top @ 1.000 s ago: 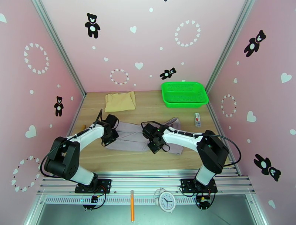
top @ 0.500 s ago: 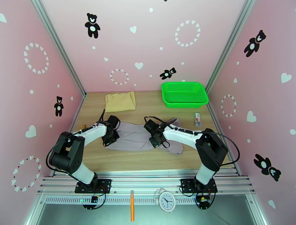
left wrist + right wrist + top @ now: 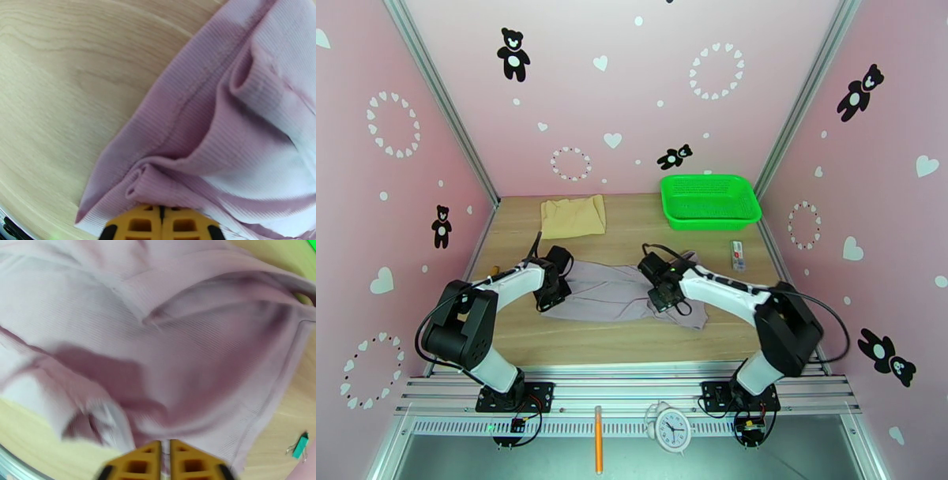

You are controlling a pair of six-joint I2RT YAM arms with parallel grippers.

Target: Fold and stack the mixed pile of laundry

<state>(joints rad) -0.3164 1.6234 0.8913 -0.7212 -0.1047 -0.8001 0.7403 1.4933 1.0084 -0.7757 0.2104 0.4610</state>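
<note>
The pale grey-lilac garment [image 3: 604, 290] lies spread and wrinkled across the middle of the wooden table [image 3: 632, 339]. My left gripper [image 3: 548, 299] is at its left edge, and the left wrist view shows the yellow fingertips [image 3: 138, 225] shut on a rolled fold of the garment [image 3: 237, 134]. Over the right part sits my right gripper [image 3: 662, 303]; its yellow fingertips [image 3: 138, 467] are pressed together on the garment [image 3: 177, 338]. The tan-beige cloth [image 3: 573, 216] lies flat at the back left, apart from both grippers.
A bright green mesh basket [image 3: 709, 200] stands at the back right. A small white tag or clip [image 3: 738, 254] lies right of the garment, and a teal clip [image 3: 301, 445] lies on the wood. A clock [image 3: 673, 429] and an orange pen [image 3: 598, 450] lie below the table's front rail.
My right gripper has moved right and slightly away, while the garment's right part stayed in place. My left gripper stayed in about the same place.
</note>
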